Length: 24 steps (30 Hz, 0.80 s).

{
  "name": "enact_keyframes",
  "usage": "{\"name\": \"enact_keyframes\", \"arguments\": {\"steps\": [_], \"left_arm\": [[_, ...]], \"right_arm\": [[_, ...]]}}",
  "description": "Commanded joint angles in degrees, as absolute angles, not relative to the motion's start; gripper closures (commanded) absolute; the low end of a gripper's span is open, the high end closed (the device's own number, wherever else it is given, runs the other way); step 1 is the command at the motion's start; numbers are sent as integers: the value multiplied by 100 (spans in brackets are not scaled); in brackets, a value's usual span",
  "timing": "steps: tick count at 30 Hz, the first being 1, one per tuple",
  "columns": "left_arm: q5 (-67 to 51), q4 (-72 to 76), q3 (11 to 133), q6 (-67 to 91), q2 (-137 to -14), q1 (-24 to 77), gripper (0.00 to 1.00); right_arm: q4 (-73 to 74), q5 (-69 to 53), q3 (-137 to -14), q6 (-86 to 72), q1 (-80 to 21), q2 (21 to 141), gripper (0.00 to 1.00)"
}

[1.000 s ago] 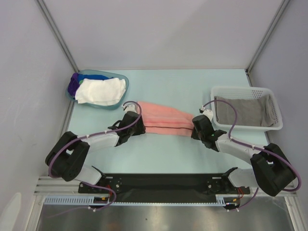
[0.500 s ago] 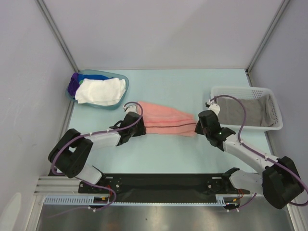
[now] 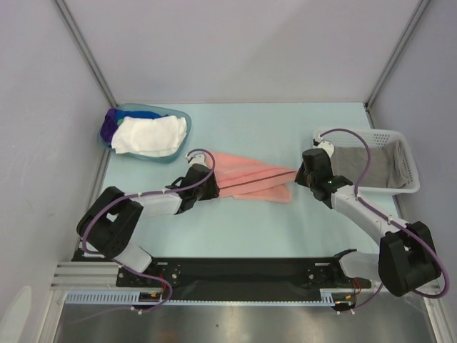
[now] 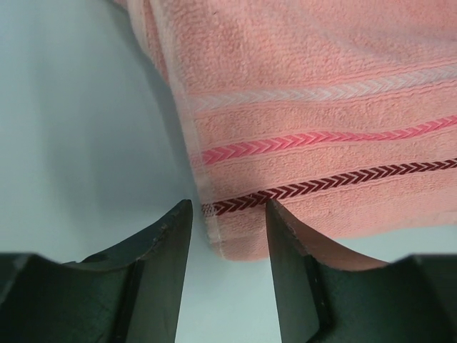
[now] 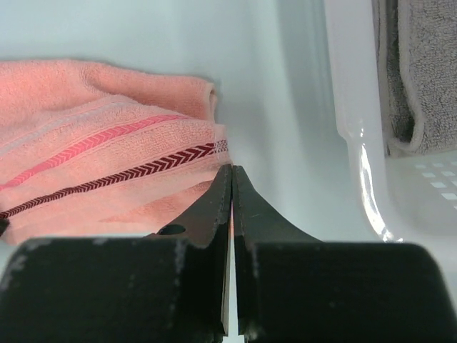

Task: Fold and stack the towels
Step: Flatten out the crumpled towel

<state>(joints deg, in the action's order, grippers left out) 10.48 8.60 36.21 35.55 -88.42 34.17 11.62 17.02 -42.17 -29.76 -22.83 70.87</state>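
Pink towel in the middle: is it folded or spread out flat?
Folded, loosely. The pink towel lies as a narrow band, and several layers overlap at its right end.

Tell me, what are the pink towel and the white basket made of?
The pink towel looks like soft terry cloth. Its surface is fuzzy and matte, with tiny loops and woven arrow stripes. The white basket looks like hard plastic. Its rim is smooth and shiny where light glints off it, and its wall has a grid of little holes.
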Motion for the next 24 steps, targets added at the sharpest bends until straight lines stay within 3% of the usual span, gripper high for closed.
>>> {"name": "enact_keyframes", "arguments": {"steps": [1,8,11,12,15,24], "left_arm": [[800,1107,3850,3472,-9052,3375,49],[545,1073,3753,3647,-9097,3375,63],[580,932,3692,3683,-8887,3375,77],[615,862,3691,3683,-8773,3375,89],[685,485,3884,3578,-8282,3375,100],[1081,-1168,5720,2673,-7261,3393,100]], "right_arm": [[1019,1547,-4491,-2856,-2259,7163,100],[1019,1529,-4439,-2892,-2285,7102,100],[1037,1547,-4447,-2892,-2320,7058,100],[1055,1538,-4447,-2874,-2329,7032,100],[1090,1503,-4544,-2830,-2329,6987,100],[1195,1169,-5018,-2541,-2381,6434,100]]}}
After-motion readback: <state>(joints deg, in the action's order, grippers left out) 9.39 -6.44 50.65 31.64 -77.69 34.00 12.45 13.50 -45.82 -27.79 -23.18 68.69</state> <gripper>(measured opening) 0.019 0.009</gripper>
